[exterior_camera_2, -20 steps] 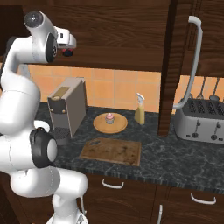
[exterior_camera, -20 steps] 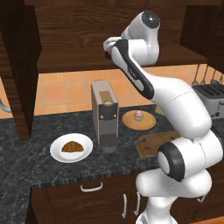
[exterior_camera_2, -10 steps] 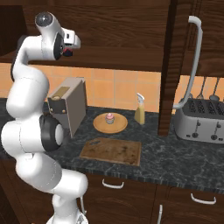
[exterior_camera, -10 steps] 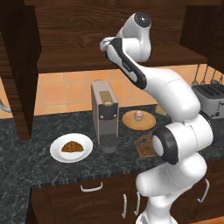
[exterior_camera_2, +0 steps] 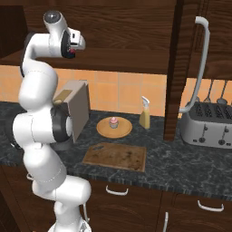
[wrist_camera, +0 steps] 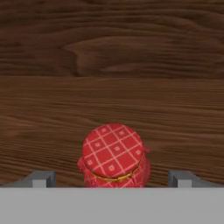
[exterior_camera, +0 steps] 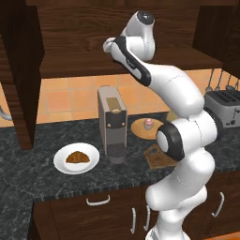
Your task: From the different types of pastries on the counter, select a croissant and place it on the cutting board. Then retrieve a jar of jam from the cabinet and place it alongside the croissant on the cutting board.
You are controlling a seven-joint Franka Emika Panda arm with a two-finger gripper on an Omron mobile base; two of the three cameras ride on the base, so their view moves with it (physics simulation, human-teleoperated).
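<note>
1. Up on the cabinet (exterior_camera: 70, 33) shelf sits the jar of jam (wrist_camera: 113, 156), red checked lid w/ gold band, upright on the plank w/ wood-grain back behind it.
2. Tool (wrist_camera: 113, 179) is at the jar: two dark finger tips (wrist_camera: 41, 178) stand wide apart, one each side of the jar, w/ clear shelf showing between each tip and the jar. So jaws spread, nothing held. In right base view a red spot shows at the tool (exterior_camera_2: 71, 50), prob. the jar, too small to be sure.
3. Croissant (exterior_camera: 77, 157) lies on a white round plate (exterior_camera: 61, 161) on the counter (exterior_camera: 28, 168), left of the coffee machine (exterior_camera: 112, 123) in left base view. Not on the board.
4. Cutting board (exterior_camera_2: 115, 157) lies flat near the counter's front edge, bare on top, handle cut-out not readable. In left base view it's mostly hidden behind the arm (exterior_camera: 154, 154).
5. Cupcake (exterior_camera_2: 113, 122) w/ pink frosting stands on a round light-wood plate (exterior_camera_2: 102, 129), just behind the board, apart from it.
6. Yellowish spray bottle (exterior_camera_2: 145, 114) stands right of that plate, by the backsplash.
7. Toaster (exterior_camera_2: 206, 124) at far right of the counter; utensils hang on the wall above it.
</note>
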